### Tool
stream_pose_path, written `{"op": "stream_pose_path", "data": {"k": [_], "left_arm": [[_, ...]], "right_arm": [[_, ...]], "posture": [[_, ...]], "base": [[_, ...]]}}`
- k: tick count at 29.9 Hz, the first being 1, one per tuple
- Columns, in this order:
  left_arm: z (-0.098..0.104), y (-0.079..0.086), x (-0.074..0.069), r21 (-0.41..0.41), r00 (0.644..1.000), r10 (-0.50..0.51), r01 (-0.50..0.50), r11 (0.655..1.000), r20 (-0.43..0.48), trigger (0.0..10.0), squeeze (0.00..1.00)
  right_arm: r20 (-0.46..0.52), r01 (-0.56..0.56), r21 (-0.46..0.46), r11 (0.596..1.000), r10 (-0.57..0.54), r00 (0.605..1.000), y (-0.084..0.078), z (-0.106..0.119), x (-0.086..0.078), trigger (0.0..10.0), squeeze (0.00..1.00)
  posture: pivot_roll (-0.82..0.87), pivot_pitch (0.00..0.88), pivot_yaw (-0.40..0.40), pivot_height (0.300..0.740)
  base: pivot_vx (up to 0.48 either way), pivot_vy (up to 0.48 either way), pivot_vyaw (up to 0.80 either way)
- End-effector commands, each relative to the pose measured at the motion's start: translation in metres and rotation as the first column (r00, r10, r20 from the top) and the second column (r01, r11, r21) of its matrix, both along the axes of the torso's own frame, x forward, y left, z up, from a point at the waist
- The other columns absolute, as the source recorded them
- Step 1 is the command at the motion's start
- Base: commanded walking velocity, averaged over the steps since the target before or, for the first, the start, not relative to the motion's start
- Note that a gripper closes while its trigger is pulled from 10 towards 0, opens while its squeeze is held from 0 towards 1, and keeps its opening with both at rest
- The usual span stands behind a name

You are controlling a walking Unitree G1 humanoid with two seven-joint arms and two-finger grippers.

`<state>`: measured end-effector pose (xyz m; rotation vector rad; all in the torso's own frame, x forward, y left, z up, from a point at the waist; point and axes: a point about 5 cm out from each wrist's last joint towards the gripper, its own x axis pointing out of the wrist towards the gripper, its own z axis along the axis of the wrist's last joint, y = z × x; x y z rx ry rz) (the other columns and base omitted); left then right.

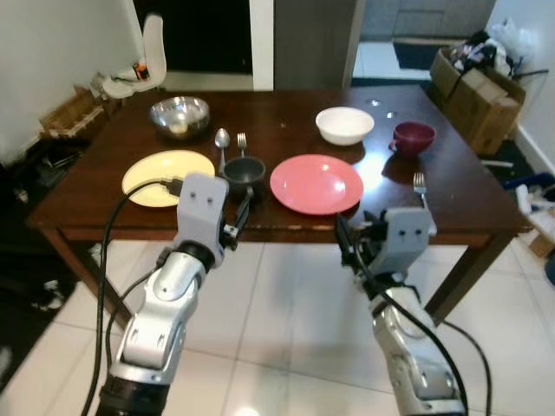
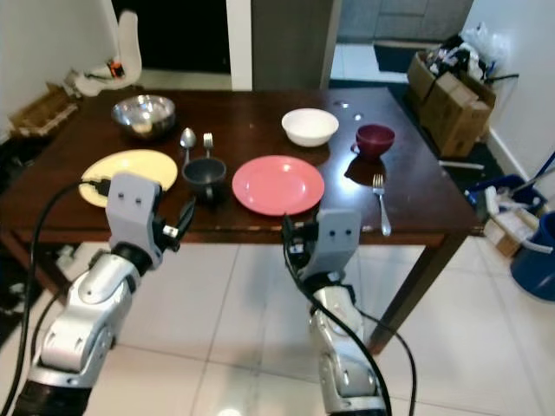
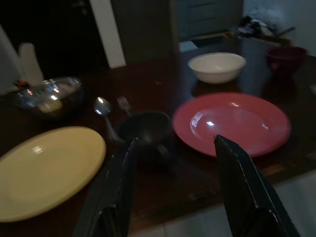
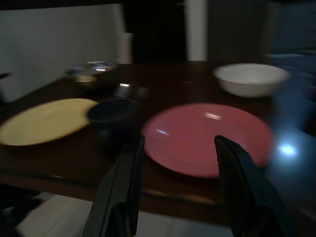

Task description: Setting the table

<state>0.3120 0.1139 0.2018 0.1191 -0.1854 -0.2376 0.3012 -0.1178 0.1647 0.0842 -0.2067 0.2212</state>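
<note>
Table (image 1: 286, 113): dark wood, robot stands at its near long edge, both arms raised short of it, nothing held. Pink plate (image 1: 316, 183) sits at the near edge, roughly centre; yellow plate (image 1: 167, 178) is at 9 o'clock from it, well apart, with a dark mug (image 1: 244, 170) between them, just beside the pink plate's left rim. Spoon (image 1: 222, 142) and small fork (image 1: 242, 142) lie side by side at 12 o'clock from the mug, close by the yellow plate's right rim, so they look laid for it. Steel bowl (image 1: 179, 115) is far left, white bowl (image 1: 344, 125) at 12 o'clock from the pink plate, maroon cup (image 1: 413, 137) at 3 o'clock from that bowl. A second fork (image 2: 379, 201) lies at 3 o'clock from the pink plate, handle toward the edge, which reads as already laid. Left gripper (image 3: 173, 163) is wide open and empty, lined up on the mug, likely the next pick. Right gripper (image 4: 177, 163) is also wide open, empty, facing the pink plate from off the edge. My read: setting partly done, cutlery for the yellow plate still missing.
</note>
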Motion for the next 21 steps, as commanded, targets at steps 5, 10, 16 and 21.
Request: {"op": "stream_pose_path", "data": {"k": [5,10,16,21], "left_arm": [[-0.005,0.006,0.000,0.013,1.000,0.019,-0.019,1.000,-0.018,10.0,0.00],[-0.004,0.007,0.001,0.016,1.000,0.020,-0.020,1.000,-0.014,10.0,0.00],[-0.002,0.008,0.001,0.017,1.000,0.024,-0.024,1.000,-0.009,10.0,0.00],[0.000,0.010,0.000,-0.004,1.000,0.022,-0.022,1.000,-0.012,10.0,0.00]], "right_arm": [[-0.071,-0.224,0.024,0.974,0.225,0.972,0.037,-0.011,-0.005,10.0,0.00],[-0.111,-0.352,-0.001,0.936,0.350,0.930,0.058,-0.021,-0.009,10.0,0.00],[-0.145,-0.410,-0.058,0.910,0.399,0.906,0.070,-0.030,-0.009,10.0,0.00],[-0.146,-0.436,-0.096,0.895,0.420,0.896,0.075,-0.032,-0.011,10.0,0.00]], "posture": [[0.00,0.000,0.094,0.740],[0.01,0.000,0.094,0.740],[0.02,0.000,0.096,0.740],[0.02,0.000,0.097,0.740]], "base": [[0.480,0.000,0.00],[0.480,0.000,0.00],[0.480,0.000,0.00],[0.136,0.000,0.00]]}}
